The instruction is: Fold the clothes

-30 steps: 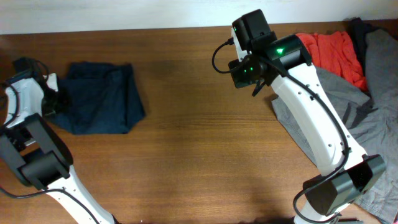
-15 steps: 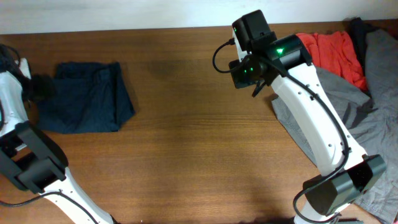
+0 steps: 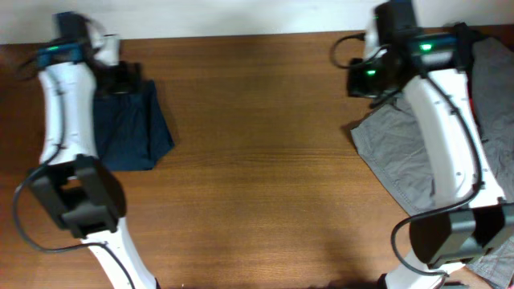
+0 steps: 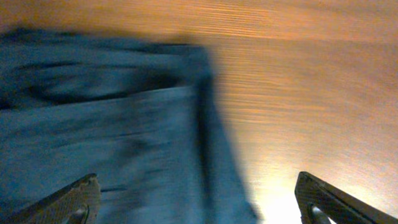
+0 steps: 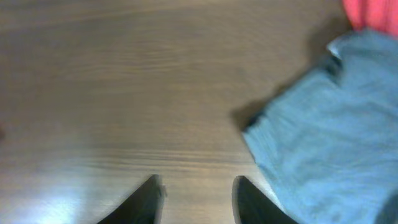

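The clothes, dark navy shorts [image 3: 132, 132], lie folded in a compact block at the table's left, partly under my left arm. In the left wrist view the shorts [image 4: 106, 137] fill the left half, blurred by motion. My left gripper [image 3: 120, 76] hovers over their far edge. It stands wide open [image 4: 199, 208] with nothing held; one fingertip is over the cloth and the other over bare wood. My right gripper [image 3: 363, 80] is at the back right, beside the light grey garment. Its fingers [image 5: 148, 200] stand apart over bare wood, and this gripper [image 5: 199, 202] holds nothing.
A light grey garment [image 3: 401, 156] sprawls over the right of the table, its corner [image 5: 329, 130] near my right gripper. A red-orange garment [image 5: 373, 11] shows at the far right corner. Wooden tabletop [image 3: 265, 160] spans the middle.
My left gripper dragged the shorts leftward, let go and opened, then swung up to their far edge. My right arm moved right toward the grey garment and its fingers spread.
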`<state>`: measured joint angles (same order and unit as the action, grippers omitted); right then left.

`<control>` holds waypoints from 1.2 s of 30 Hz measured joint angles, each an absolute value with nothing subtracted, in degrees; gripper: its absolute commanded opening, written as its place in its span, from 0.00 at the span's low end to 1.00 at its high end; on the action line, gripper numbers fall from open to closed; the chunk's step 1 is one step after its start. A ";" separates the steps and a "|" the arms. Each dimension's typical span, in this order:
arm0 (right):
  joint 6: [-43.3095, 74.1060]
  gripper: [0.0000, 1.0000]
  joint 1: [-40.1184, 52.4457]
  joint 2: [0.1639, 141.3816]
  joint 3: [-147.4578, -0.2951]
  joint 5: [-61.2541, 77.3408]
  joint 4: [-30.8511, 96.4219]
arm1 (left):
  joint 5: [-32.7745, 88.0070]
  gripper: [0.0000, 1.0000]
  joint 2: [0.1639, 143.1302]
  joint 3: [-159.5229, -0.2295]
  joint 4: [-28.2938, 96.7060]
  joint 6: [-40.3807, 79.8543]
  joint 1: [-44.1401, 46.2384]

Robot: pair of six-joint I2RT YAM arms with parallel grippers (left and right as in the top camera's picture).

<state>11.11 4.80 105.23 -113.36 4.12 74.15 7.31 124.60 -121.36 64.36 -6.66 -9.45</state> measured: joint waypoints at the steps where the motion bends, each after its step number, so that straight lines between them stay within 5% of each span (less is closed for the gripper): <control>1: 10.90 0.52 3.07 105.23 -113.36 4.43 75.18 | 7.33 0.99 124.60 -121.36 64.38 -6.68 -7.11; 3: 10.50 0.51 0.40 105.23 -113.36 4.75 77.38 | 7.42 0.98 124.60 -121.36 64.51 -6.68 -3.51; 8: 10.00 0.50 -2.98 105.23 -113.36 5.34 80.16 | 7.55 0.76 124.60 -120.88 64.27 -7.16 0.27; 24: 8.32 0.47 -3.29 105.23 -113.36 5.72 81.08 | 12.78 0.75 127.55 -103.72 55.94 -6.15 1.02; 30: 8.25 0.47 -3.29 105.23 -113.36 5.72 81.32 | 8.88 0.63 129.38 -100.97 56.40 -5.78 0.78; 36: 8.10 0.47 -3.29 105.23 -113.36 5.72 81.47 | 3.36 0.62 129.78 -100.84 59.11 -3.33 -2.61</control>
<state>8.10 -3.29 105.23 -113.36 5.72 81.47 3.36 129.78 -100.84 59.11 -3.33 -2.61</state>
